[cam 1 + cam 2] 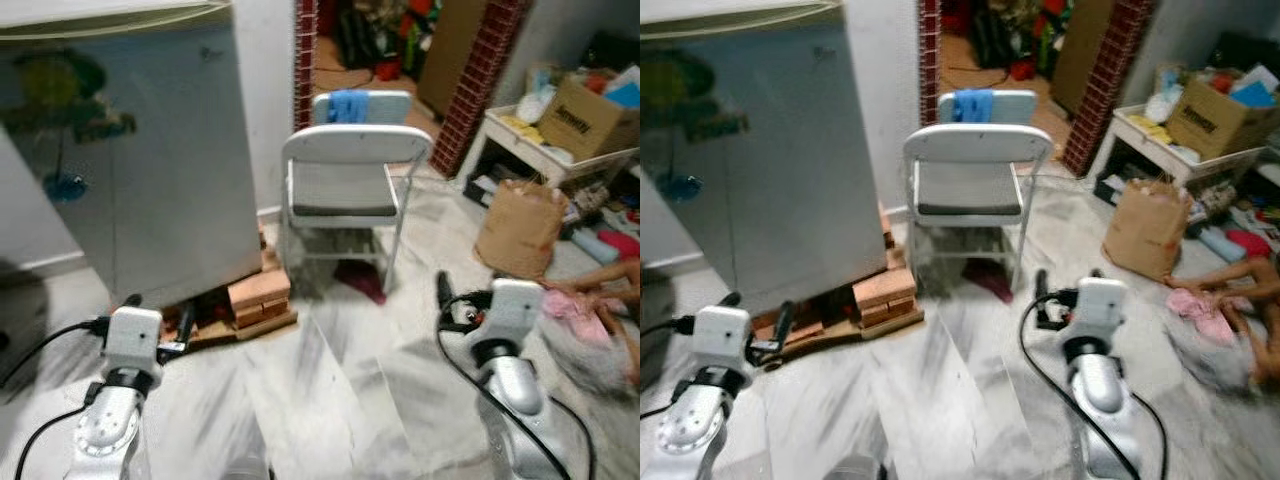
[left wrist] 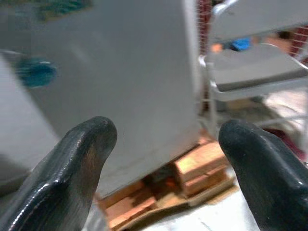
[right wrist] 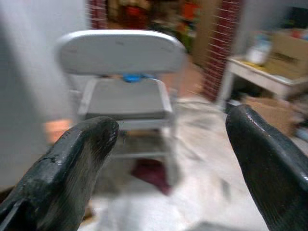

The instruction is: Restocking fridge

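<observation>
The tall pale grey metal fridge with a faded green-and-blue sticker (image 1: 150,160) stands at 10 o'clock in the head views, door closed, its base resting on stacked reddish bricks over a wooden board (image 1: 250,300). It is judged heavy and rigid; the painted door skin looks smooth and probably slippery. No handle can be made out, so the door's free vertical edge is the likely place to take hold. Which edge that is cannot be told.

The white folding metal chair with a grey seat (image 1: 345,190) stands at 12 o'clock, just beside the fridge, with a second white chair carrying a blue cloth (image 1: 350,105) behind it. A brown paper bag (image 1: 518,228) sits on the floor at 2 o'clock, near a white low table holding a cardboard box (image 1: 590,118).

The left gripper (image 2: 163,163) is low at 8 o'clock, facing the fridge's lower corner. Its fingers (image 2: 72,178) are spread wide and hold nothing.

The right gripper (image 3: 168,168) is low at 4 o'clock, facing the chair. It is likewise wide open and empty.

No stock item is in either gripper.
</observation>
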`<state>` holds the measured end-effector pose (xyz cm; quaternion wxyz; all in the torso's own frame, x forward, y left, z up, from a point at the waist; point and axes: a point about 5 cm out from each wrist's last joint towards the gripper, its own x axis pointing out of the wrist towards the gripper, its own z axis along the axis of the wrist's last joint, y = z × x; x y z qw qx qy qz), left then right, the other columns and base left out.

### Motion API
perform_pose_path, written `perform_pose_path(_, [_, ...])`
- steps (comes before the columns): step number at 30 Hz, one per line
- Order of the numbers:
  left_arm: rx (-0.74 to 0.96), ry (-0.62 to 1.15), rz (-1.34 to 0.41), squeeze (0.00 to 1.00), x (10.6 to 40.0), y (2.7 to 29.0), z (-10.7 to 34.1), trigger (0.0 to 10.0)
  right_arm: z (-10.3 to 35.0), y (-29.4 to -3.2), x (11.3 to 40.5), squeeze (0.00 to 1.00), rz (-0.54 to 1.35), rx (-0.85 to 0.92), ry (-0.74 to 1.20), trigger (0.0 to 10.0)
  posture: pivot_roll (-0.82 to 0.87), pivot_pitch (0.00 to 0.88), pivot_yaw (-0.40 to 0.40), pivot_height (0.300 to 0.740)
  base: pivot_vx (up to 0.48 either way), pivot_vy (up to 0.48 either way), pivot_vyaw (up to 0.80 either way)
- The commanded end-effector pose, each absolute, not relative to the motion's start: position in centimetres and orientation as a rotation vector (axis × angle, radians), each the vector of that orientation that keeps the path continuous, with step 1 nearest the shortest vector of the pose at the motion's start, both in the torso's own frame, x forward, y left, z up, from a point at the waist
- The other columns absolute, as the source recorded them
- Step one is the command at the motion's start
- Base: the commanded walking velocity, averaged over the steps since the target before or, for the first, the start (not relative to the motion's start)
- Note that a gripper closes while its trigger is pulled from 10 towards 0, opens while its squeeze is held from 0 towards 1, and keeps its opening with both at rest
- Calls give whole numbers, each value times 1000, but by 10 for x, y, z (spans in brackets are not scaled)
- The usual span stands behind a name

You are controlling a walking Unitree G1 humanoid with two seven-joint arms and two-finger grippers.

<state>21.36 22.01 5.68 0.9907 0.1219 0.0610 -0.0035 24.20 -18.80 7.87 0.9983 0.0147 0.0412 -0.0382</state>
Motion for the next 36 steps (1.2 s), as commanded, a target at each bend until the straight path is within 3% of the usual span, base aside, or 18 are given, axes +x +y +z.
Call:
perform_pose_path(1, [87,80,152,0,262,197,88,10000,90,-159,272,0,163,317,95,10000,80,0,22,740,0,0,0])
perform_pose_path(10, [44,119,123,0,238,186,74,10000,81,-157,258,0,176,221,124,10000,94,0,0,740,0,0,0])
perform_pose_path(36, [49,109,147,0,239,190,76,10000,83,-160,258,0,166,191,114,10000,92,0,1,740,0,0,0])
